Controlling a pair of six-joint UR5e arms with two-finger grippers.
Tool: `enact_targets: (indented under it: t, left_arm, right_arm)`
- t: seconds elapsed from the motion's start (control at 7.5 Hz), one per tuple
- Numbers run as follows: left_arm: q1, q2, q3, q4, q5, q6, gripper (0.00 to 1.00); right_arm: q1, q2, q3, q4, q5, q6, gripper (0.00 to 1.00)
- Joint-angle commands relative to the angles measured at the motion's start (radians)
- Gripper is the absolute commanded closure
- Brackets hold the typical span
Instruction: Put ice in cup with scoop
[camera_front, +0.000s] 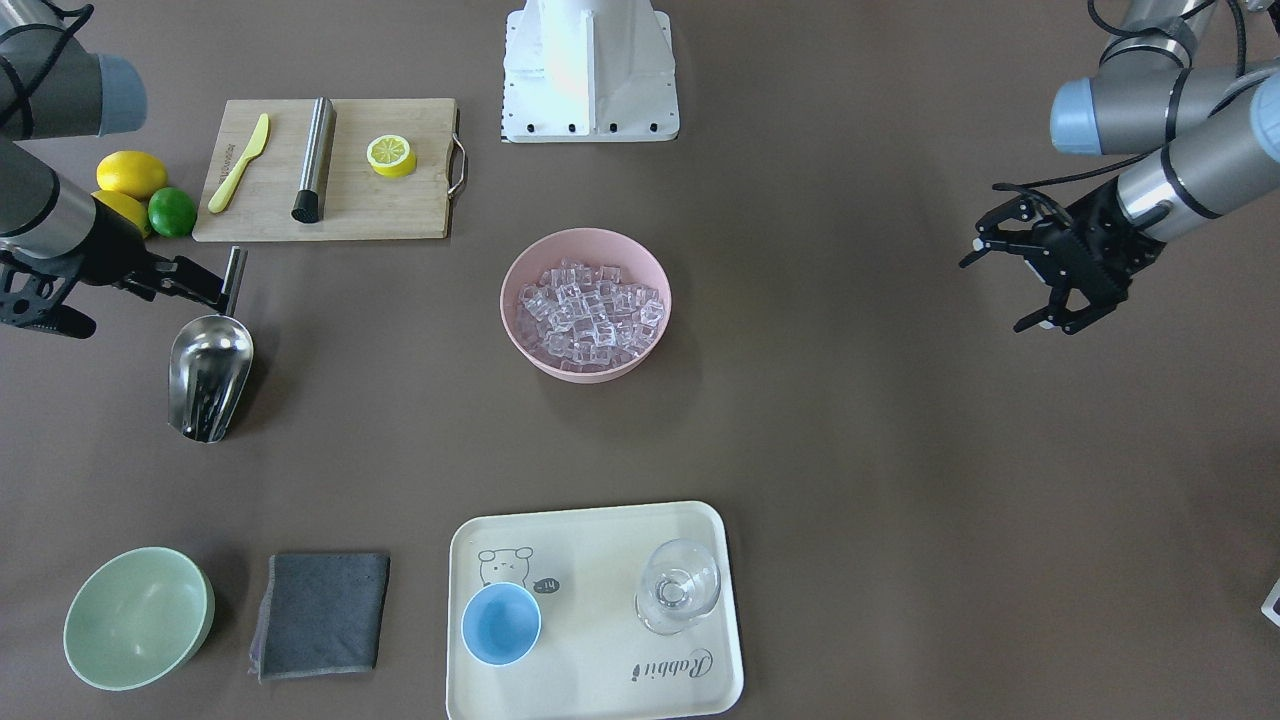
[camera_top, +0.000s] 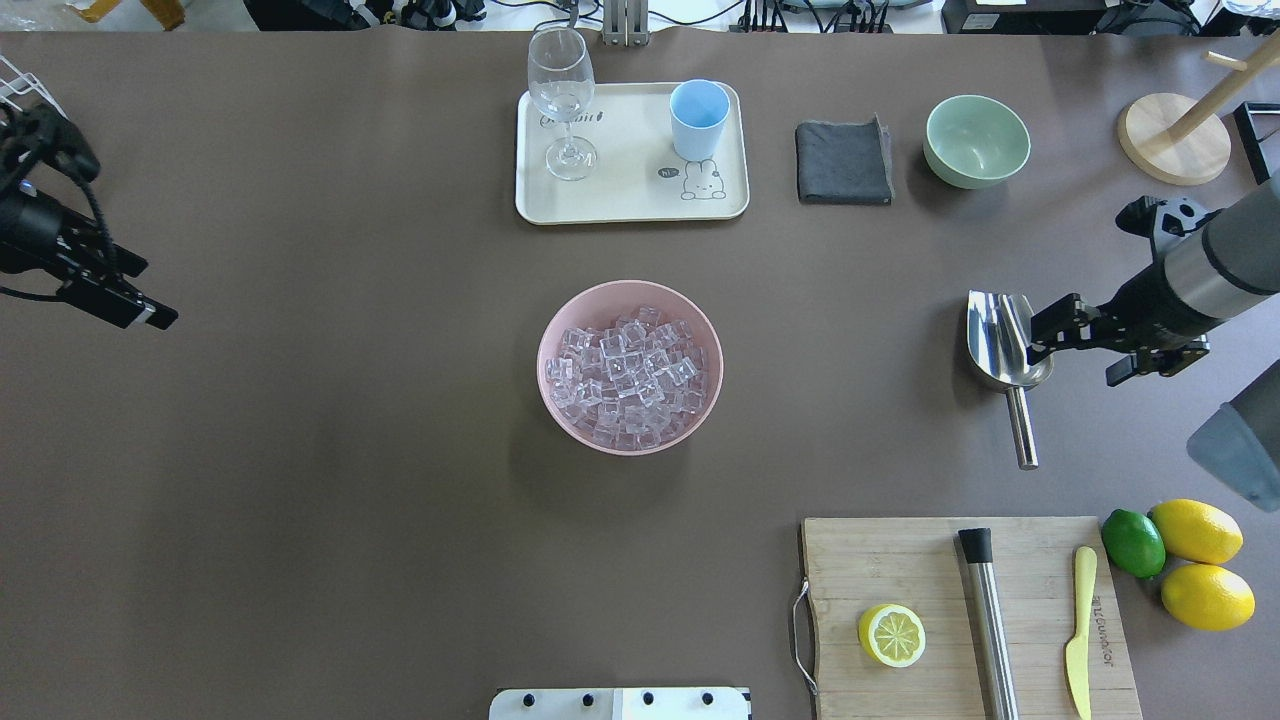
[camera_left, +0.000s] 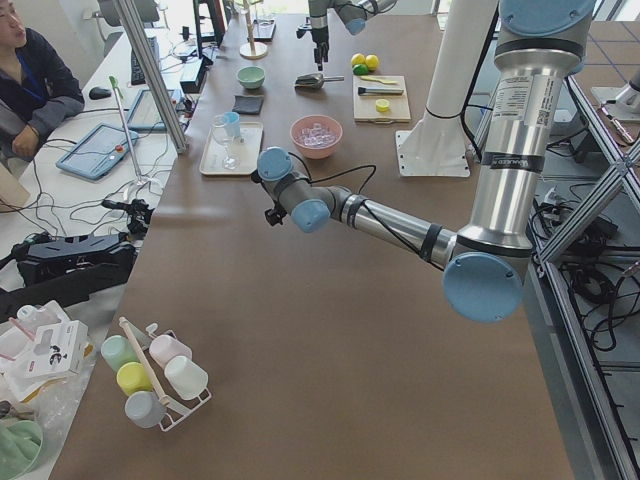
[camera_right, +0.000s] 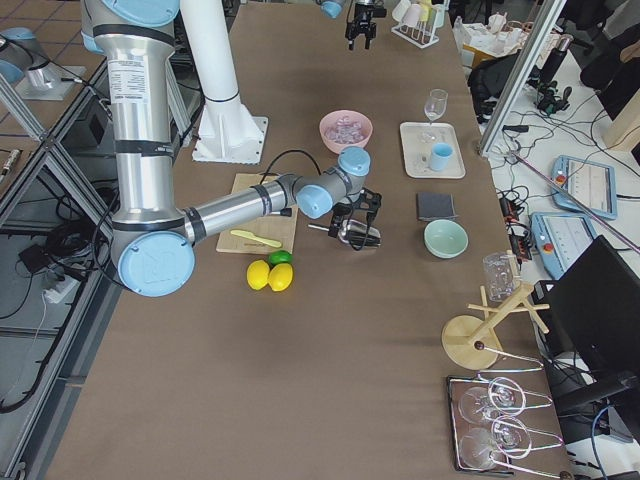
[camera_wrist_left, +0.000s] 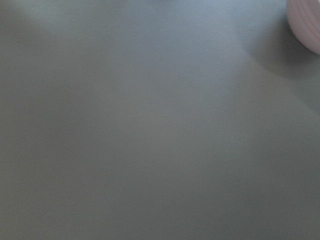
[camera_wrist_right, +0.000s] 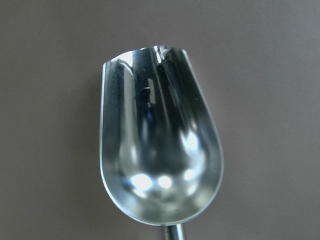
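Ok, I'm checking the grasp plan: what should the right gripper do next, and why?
Probably shift it toward the handle and lower: the right gripper hangs open over the pan end of the empty scoop, which lies ungrasped on the table.

A pink round plastic bowl (camera_top: 590, 303) sits mid-table, with a heap of clear ice cubes (camera_top: 630, 378) in it. Beyond it, on a cream rectangular tray (camera_top: 630, 200), a light-blue handleless cup (camera_top: 698, 120) stands to the robot's right of a clear stemmed glass (camera_top: 565, 100). A shiny steel scoop (camera_top: 1000, 345) lies well right of the bowl, handle toward the robot, between a wooden cutting board (camera_top: 900, 560) nearer the robot and a pale green bowl (camera_top: 976, 140) beyond.
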Motion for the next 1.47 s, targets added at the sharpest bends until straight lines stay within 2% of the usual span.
enact_targets:
  t: [0.0, 0.13, 0.27, 0.53, 0.67, 0.8, 0.93, 1.07, 1.33]
  left_arm:
    - [0.187, -0.138, -0.002, -0.004, 0.070, 0.003, 0.02]
    - [0.255, -0.172, 0.004, -0.004, 0.151, -0.005, 0.02]
    - [0.268, -0.177, 0.010, -0.015, 0.165, -0.003, 0.02]
    - [0.327, -0.208, 0.039, -0.155, 0.263, -0.002, 0.02]
    - [0.358, -0.217, 0.048, -0.209, 0.321, 0.001, 0.02]
    - [0.383, -0.250, 0.089, -0.281, 0.339, 0.003, 0.02]
    - [0.399, -0.293, 0.172, -0.382, 0.346, 0.003, 0.02]
    - [0.421, -0.310, 0.215, -0.448, 0.418, 0.006, 0.02]
    - [0.469, -0.317, 0.235, -0.455, 0.478, 0.032, 0.02]
  right_arm:
    - [-0.103, 0.012, -0.005, 0.010, -0.060, 0.083, 0.00]
    - [-0.129, 0.012, -0.023, 0.012, -0.077, 0.074, 0.00]
    - [-0.165, 0.012, -0.032, 0.013, -0.099, 0.070, 0.00]
    - [-0.221, 0.010, -0.028, 0.009, -0.137, 0.071, 0.00]
    - [-0.219, -0.004, -0.013, 0.008, -0.139, 0.070, 0.15]
    - [-0.216, -0.022, 0.007, 0.008, -0.128, 0.067, 0.18]
    - [-0.201, -0.046, 0.030, 0.007, -0.114, 0.053, 0.18]
    - [-0.183, -0.063, 0.041, 0.007, -0.102, 0.033, 0.15]
    - [-0.160, -0.063, 0.031, 0.005, -0.097, 0.022, 0.15]
